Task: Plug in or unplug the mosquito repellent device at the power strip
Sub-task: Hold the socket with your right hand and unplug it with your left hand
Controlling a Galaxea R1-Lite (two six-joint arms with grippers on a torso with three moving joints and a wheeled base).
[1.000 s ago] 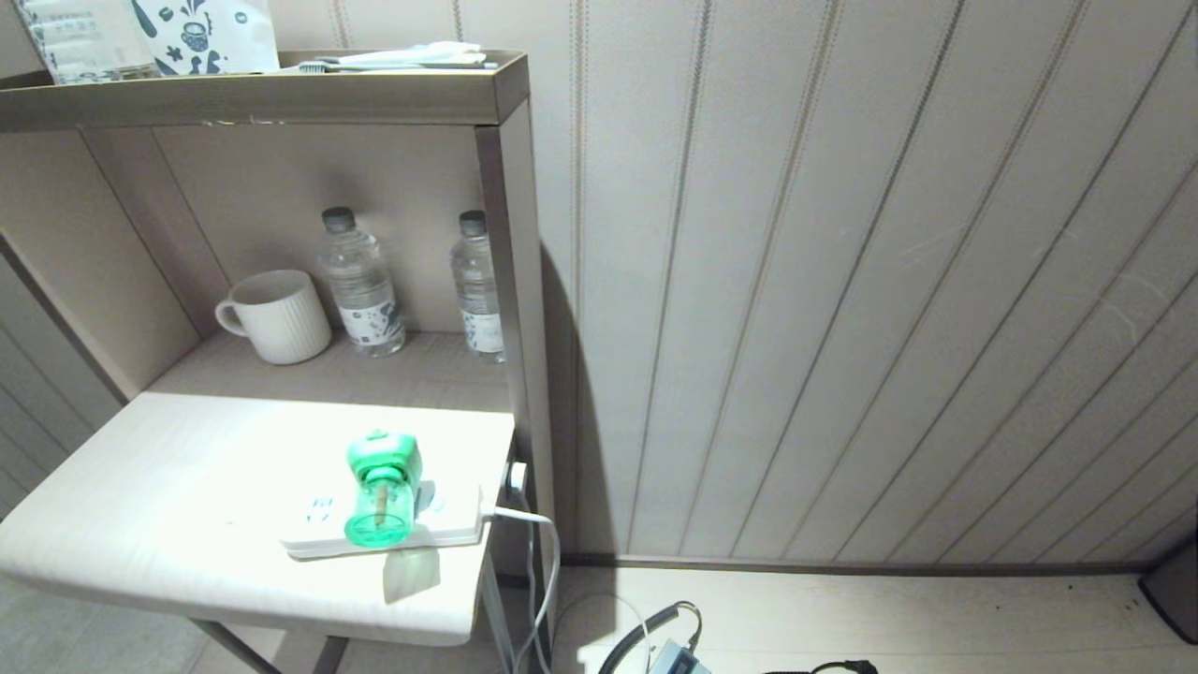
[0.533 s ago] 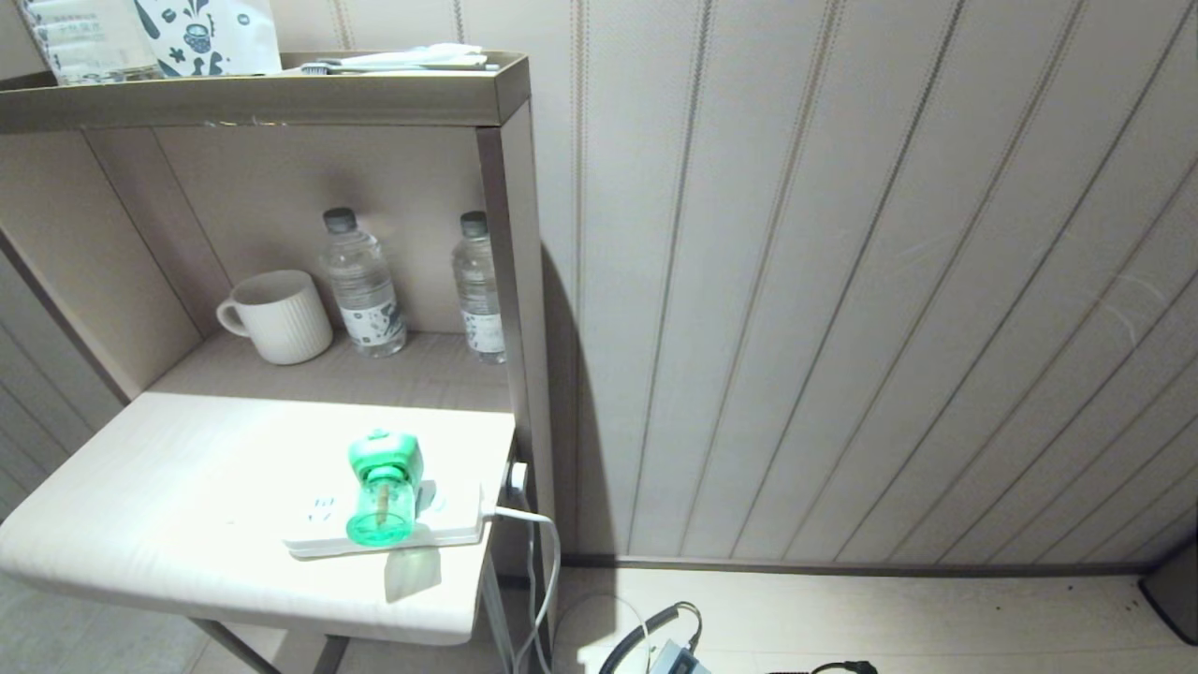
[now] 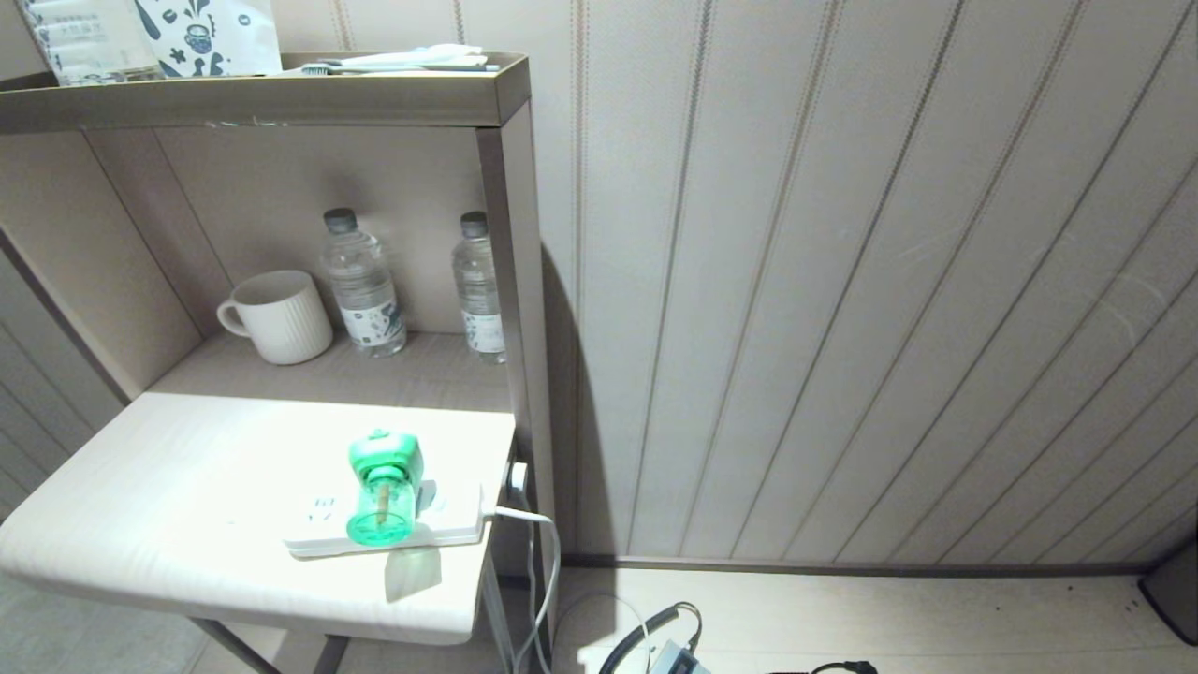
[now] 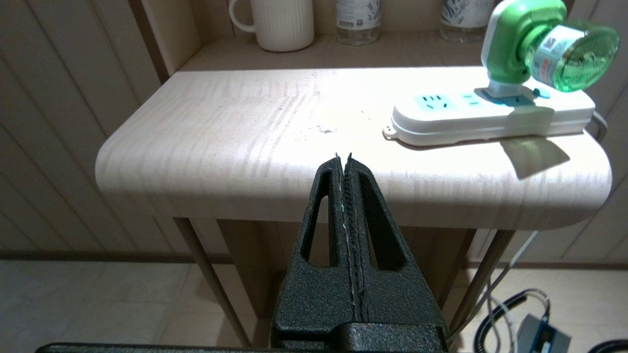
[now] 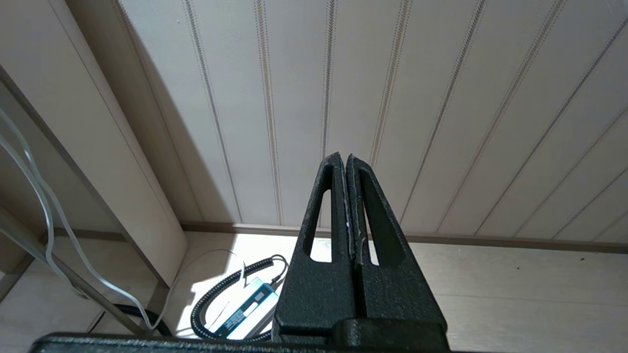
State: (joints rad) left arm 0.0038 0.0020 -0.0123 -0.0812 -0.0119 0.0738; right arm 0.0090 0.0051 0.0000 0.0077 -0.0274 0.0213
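Note:
The mosquito repellent device (image 3: 384, 487) (image 4: 535, 49), green and white with a translucent green bottle, stands plugged into the white power strip (image 3: 309, 529) (image 4: 436, 120) near the front right corner of the pale table (image 3: 168, 487). My left gripper (image 4: 343, 157) is shut and empty, low before the table's front edge, well away from the device. My right gripper (image 5: 342, 157) is shut and empty too, parked facing the panelled wall above the floor. Neither arm shows in the head view.
On the shelf behind stand a white ribbed mug (image 3: 278, 316) and two clear water bottles (image 3: 363, 283) (image 3: 479, 285). The strip's white cord (image 3: 543, 571) hangs off the table's right edge. A coiled black cable with a small box (image 5: 240, 306) lies on the floor.
The head view has hardly changed; the device and the strip have stayed in place.

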